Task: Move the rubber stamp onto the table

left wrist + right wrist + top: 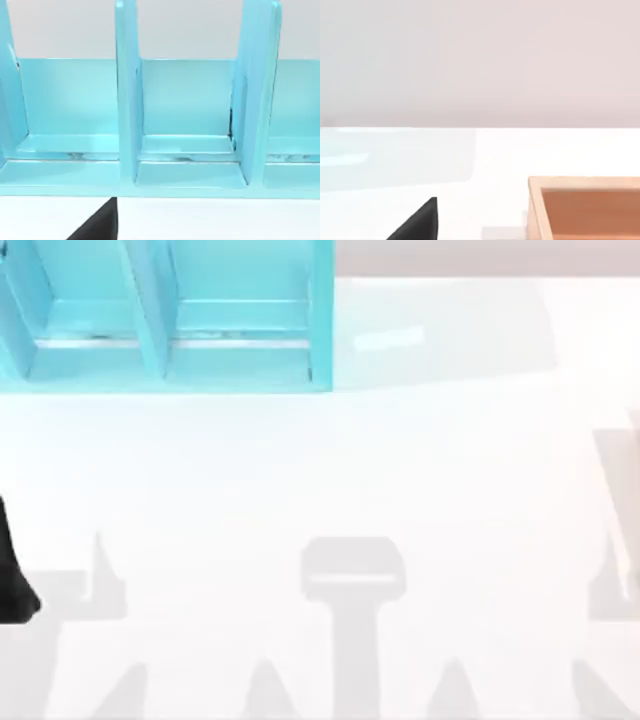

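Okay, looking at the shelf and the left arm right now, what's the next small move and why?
Probably ease the left gripper a little closer to the turquoise shelf and scan along it. The compartments facing the left wrist view hold nothing, so the rubber stamp is yet to be found. The left arm sits at the table's left edge.

Turquoise-blue shelf unit [187,100] spans the left wrist view, open front facing the camera. Two upright dividers [127,95] split it into three visible compartments: a left one, a full middle one, and a right one cut off at the frame edge. The glossy compartment floors carry faint streaky reflections. A pale blue back panel closes off the lower part of each bay, with plain light grey wall above it. The shelf's front lip rests on the white tabletop [215,220]. A black wedge of the left end effector [97,225] pokes in at the bottom edge, over the tabletop, well short of the shelf.
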`<state>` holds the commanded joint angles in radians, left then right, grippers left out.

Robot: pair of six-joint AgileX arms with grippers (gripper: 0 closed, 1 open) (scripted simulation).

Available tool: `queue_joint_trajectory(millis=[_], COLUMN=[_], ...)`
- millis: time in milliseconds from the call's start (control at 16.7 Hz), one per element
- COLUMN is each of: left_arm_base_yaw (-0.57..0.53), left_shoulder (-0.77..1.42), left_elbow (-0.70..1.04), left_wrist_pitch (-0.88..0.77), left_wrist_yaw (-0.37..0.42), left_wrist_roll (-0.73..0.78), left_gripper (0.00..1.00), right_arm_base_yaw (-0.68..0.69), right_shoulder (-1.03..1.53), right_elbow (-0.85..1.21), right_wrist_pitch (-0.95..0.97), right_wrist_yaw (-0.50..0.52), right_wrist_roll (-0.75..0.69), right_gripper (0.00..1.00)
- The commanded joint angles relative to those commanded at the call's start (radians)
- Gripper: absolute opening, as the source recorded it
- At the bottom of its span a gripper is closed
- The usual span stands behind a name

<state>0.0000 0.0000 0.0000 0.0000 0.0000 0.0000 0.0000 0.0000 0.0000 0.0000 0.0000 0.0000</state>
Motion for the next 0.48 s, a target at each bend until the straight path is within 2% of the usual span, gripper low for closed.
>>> queue_joint_trajectory(millis=[240, 480], left_arm_base_yaw=[0.0, 0.0], left_shoulder=[0.0, 0.0], left_elbow=[0.0, 0.0], left_wrist_pitch=[0.0, 0.0], left_wrist_yaw=[0.0, 0.0], left_wrist_roll=[0.0, 0.0], left_gripper=[1.0, 1.0], right_arm_base_yaw=[-0.013, -0.079], right_shoulder=[0.031, 0.222], right_elbow=[0.029, 0.205], right_wrist_pitch=[-0.029, -0.194], right_wrist_yaw=[0.001, 0.002], right_wrist_roll=[-0.012, -0.075], right_gripper=[1.0, 1.0])
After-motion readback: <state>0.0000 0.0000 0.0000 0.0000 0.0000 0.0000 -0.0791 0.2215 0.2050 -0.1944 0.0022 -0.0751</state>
